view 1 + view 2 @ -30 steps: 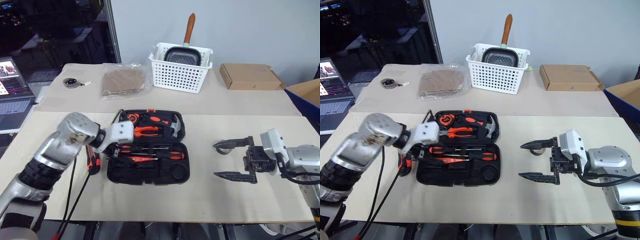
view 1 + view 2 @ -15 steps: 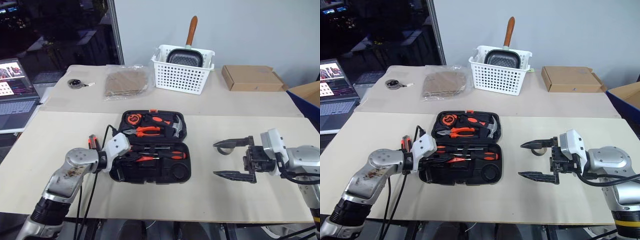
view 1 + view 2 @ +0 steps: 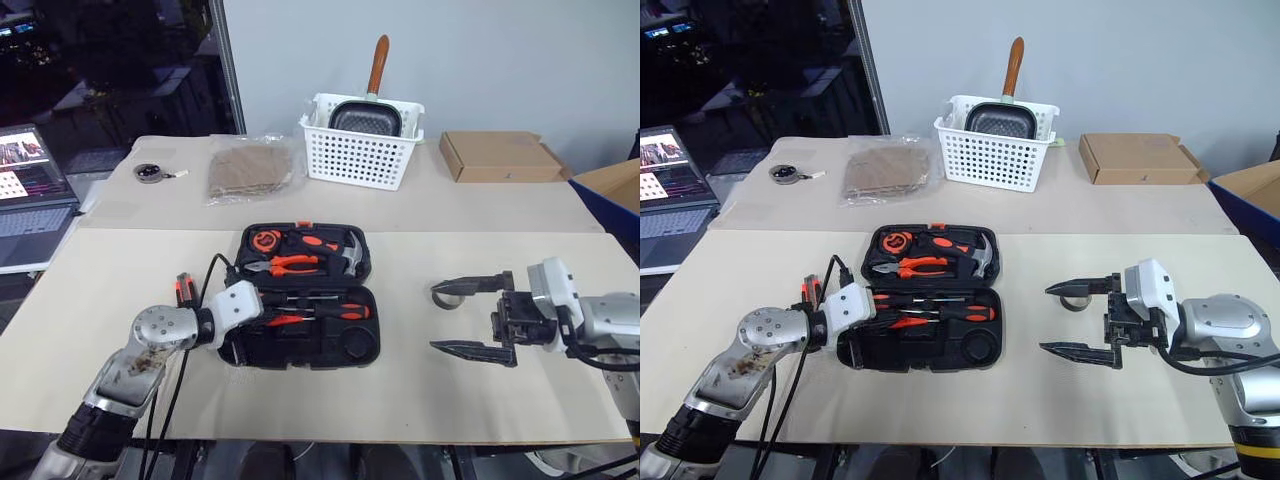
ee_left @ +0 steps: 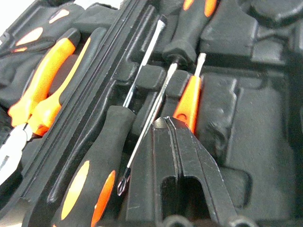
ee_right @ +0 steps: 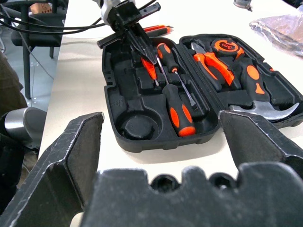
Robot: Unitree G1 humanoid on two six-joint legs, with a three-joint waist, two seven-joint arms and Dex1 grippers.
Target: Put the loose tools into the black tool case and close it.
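Fingers of my left gripper are pressing shut, holding nothing, over the slim red tester screwdriver lying inside the open flat black plastic tool case; my right gripper is gaping wide, empty, beside that case.

A white slotted basket holding a dark pan with a wooden handle stands at the back of the counter, flanked by a flat cardboard box and a bagged brown pad; a laptop sits far left.
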